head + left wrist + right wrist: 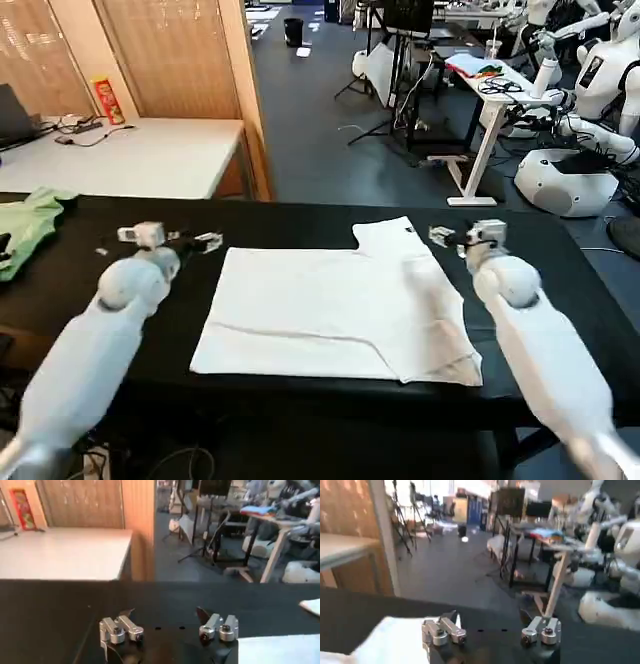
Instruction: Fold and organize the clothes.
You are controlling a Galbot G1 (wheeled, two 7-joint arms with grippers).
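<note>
- Left end effector hovers over bare black table, fingers spread wide, nothing held. The white T-shirt starts just to its right, near edge nearly under the right finger.
- T-shirt lies flat mid-table, partly folded I'd say, one sleeve sticking out at the far right corner.
- Right end effector is also wide and empty, with that sleeve just to its left.
- To do the next fold well, I'd drop both onto the side edges together, pinch one layer only, lift evenly.
- Green garment, well left of the left end effector, leave it.
</note>
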